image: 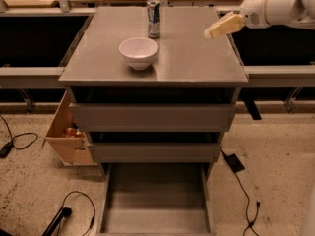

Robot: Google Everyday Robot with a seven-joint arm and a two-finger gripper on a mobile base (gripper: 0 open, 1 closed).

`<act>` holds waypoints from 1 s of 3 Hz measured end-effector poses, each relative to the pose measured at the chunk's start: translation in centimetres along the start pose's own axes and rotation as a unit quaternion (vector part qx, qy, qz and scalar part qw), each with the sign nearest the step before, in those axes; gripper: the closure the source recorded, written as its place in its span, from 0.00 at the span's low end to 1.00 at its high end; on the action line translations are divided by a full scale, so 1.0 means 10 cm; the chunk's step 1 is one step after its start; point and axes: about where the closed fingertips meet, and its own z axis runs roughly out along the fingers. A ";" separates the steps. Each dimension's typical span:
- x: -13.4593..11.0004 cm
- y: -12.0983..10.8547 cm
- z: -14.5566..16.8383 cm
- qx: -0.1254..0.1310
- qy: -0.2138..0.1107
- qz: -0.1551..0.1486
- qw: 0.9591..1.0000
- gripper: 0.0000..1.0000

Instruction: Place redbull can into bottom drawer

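Now hovers with gripper (224,26) well right of redbull can (154,18), open and empty; risks toppling can on sideways approach or clipping nearby white bowl (139,52).

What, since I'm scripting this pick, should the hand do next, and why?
Probably move the hand left toward the can. The hand hovers over the right side of the cabinet top, apart from the can, which stands upright at the back, behind the bowl. The bottom drawer is already pulled out, so grasping comes first.
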 end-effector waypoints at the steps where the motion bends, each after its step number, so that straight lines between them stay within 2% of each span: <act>1: 0.02 -0.28 0.49 0.033 -0.035 0.037 0.998 0.00; 2: 0.01 -0.42 0.88 0.046 -0.055 0.060 0.996 0.00; 3: 0.00 -0.42 0.88 0.046 -0.055 0.060 0.996 0.00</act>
